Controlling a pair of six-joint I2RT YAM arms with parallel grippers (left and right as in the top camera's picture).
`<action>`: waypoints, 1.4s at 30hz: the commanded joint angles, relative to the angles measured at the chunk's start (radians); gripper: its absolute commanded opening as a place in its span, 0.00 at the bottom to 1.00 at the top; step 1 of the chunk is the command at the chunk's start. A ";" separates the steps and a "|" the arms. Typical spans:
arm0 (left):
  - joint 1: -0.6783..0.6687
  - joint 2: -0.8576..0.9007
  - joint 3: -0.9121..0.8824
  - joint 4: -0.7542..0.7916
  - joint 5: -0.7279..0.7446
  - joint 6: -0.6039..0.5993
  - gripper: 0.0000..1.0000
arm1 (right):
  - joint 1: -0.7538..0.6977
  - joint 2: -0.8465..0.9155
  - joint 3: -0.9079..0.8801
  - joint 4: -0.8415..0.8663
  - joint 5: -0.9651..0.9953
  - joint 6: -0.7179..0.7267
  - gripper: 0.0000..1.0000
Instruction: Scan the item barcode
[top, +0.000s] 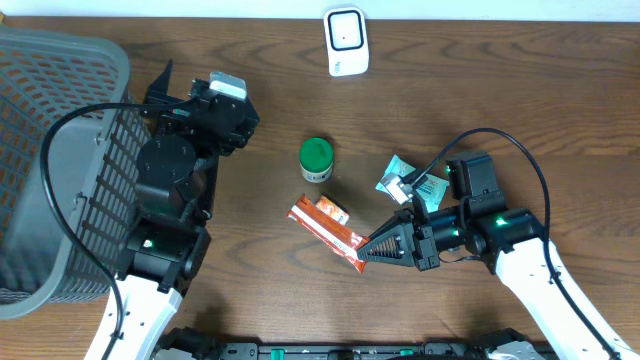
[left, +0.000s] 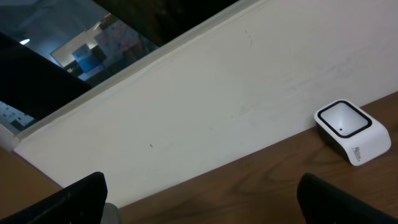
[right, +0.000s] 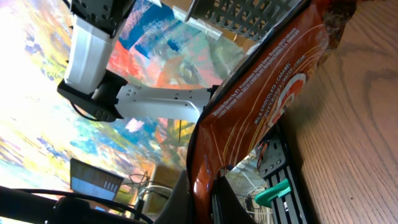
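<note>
Currently the right tool (top: 364, 256) pinches one end of the long orange-brown foil wrapper (top: 328, 230) mid-way across the wooden counter (top: 520, 90), the left tool (left: 202, 199) gaping empty, and so slim a hold could let it slip short of the white boxy scanner (top: 346, 40).

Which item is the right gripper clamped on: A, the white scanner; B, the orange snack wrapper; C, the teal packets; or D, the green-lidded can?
B: the right gripper is shut on one end of the orange snack wrapper, and the right wrist view shows that wrapper filling the space at its fingers.
</note>
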 joint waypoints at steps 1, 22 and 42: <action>0.005 0.000 0.009 0.006 0.016 -0.008 0.98 | -0.005 -0.013 0.018 0.003 -0.040 0.006 0.01; 0.005 0.000 0.009 0.009 0.016 -0.008 0.98 | -0.004 -0.014 0.018 0.014 0.060 -0.073 0.02; 0.005 0.000 0.009 0.008 0.016 -0.009 0.98 | 0.055 -0.014 0.356 -0.137 1.224 0.073 0.02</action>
